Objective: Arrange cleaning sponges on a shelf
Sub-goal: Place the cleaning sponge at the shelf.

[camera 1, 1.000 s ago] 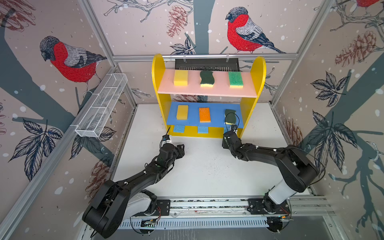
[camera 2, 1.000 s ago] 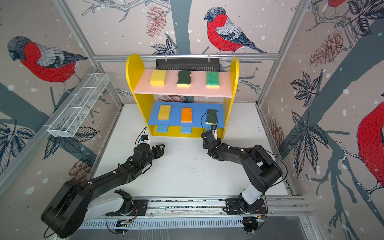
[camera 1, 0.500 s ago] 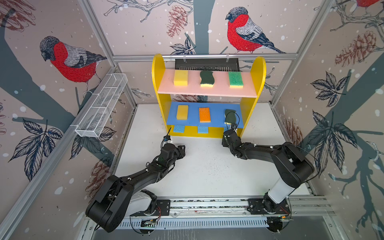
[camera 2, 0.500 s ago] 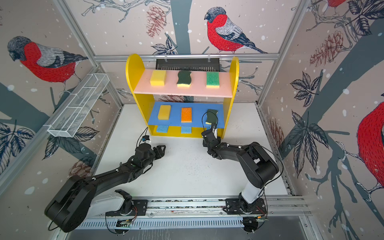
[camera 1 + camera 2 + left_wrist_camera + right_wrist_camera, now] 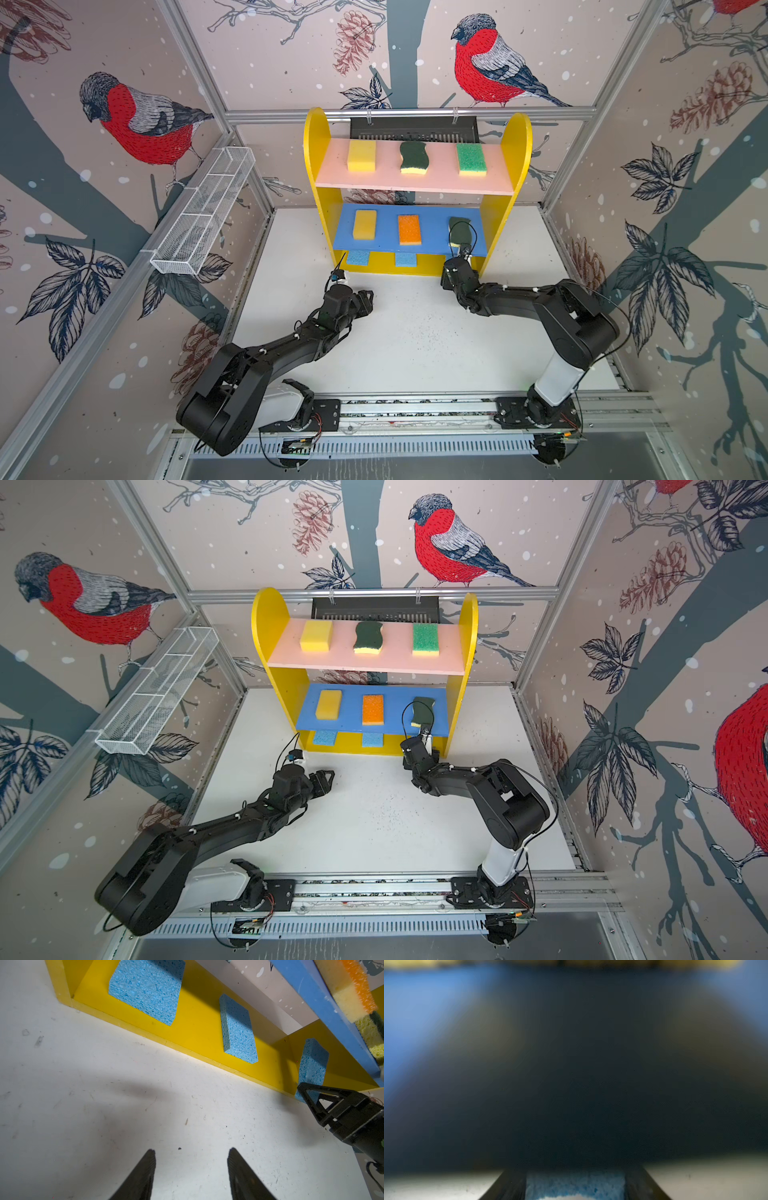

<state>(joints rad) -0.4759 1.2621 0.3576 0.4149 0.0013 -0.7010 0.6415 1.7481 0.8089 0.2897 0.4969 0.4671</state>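
Observation:
The shelf (image 5: 316,137) stands at the back. Its pink board carries a yellow sponge (image 5: 361,156), a wavy dark-green one (image 5: 413,157) and a bright-green one (image 5: 471,158). A yellow sponge (image 5: 365,224), an orange-topped one (image 5: 409,230) and a wavy dark-green one (image 5: 459,232) lie on the blue board. Two light-blue sponges (image 5: 145,989) (image 5: 238,1030) lie flat on the yellow bottom. My right gripper (image 5: 575,1176) reaches under the blue board at the right end, open around the near end of a third light-blue sponge (image 5: 313,1064). My left gripper (image 5: 192,1150) hangs open and empty over the table before the shelf.
A white wire-mesh basket (image 5: 203,212) hangs on the left wall. A black slotted tray (image 5: 413,129) hangs behind the shelf top. The arms' base rail (image 5: 415,409) runs along the front edge. White table (image 5: 415,332) lies between the two arms.
The right arm's elbow has shifted slightly toward the shelf. Both grippers stay about where they were.

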